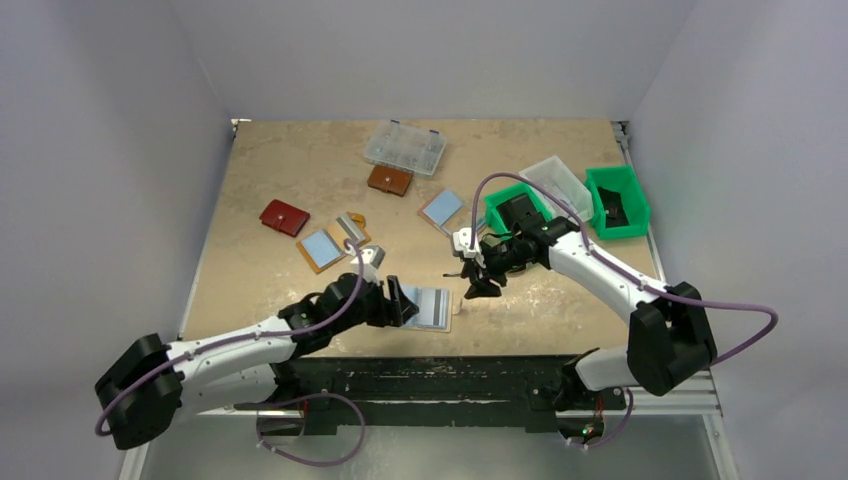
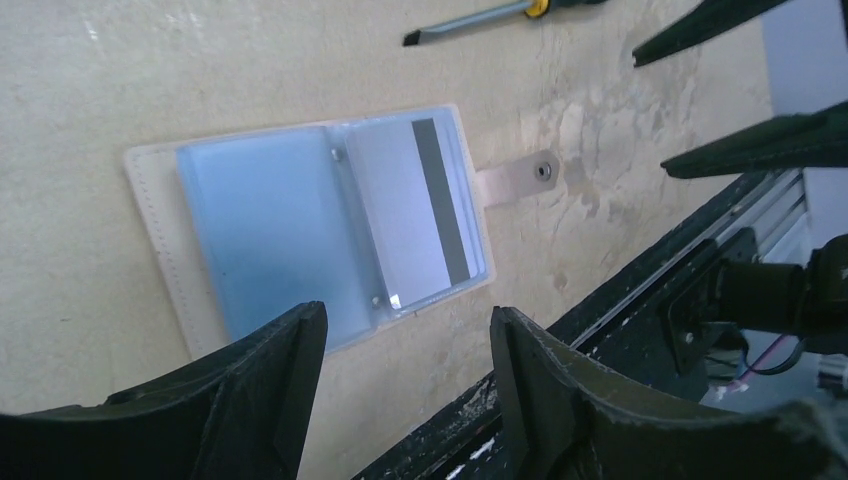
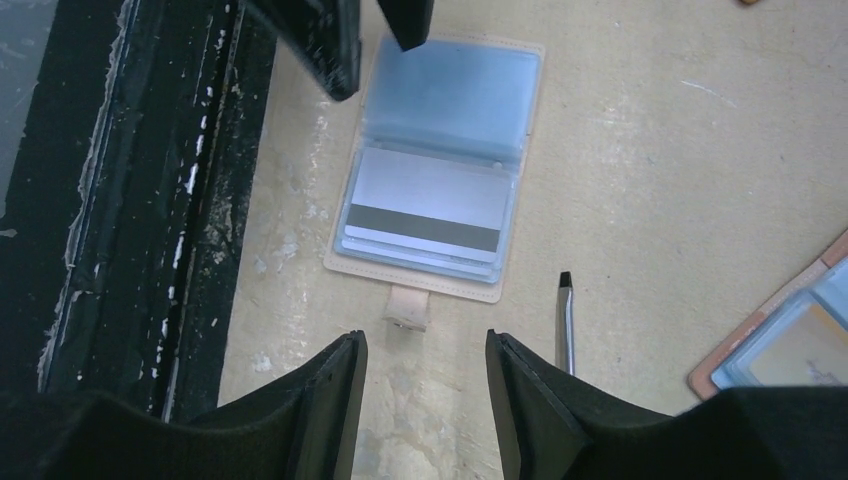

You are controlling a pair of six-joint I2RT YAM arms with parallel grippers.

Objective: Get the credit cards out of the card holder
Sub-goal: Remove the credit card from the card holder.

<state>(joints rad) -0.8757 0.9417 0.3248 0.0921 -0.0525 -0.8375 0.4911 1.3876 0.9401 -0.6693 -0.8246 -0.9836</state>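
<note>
The tan card holder [image 1: 432, 307] lies open and flat near the table's front edge. In the left wrist view the card holder [image 2: 160, 240] shows a pale blue sleeve, and a silvery card [image 2: 400, 210] with a dark stripe sits in its other sleeve; the snap tab [image 2: 520, 180] sticks out. The holder [image 3: 520, 120], card [image 3: 428, 200] and tab [image 3: 408, 305] also show in the right wrist view. My left gripper [image 1: 400, 300] [image 2: 408, 330] is open and empty at the holder's left end. My right gripper [image 1: 477, 285] [image 3: 425, 350] is open and empty, just above the tab end.
A screwdriver [image 3: 567, 325] lies beside the holder. A red wallet [image 1: 284, 217], a brown wallet [image 1: 389, 180], other open card holders [image 1: 322, 247] [image 1: 442, 210], a clear plastic box [image 1: 405, 147] and green bins [image 1: 617, 200] lie further back. The black front rail [image 3: 130, 200] runs close by.
</note>
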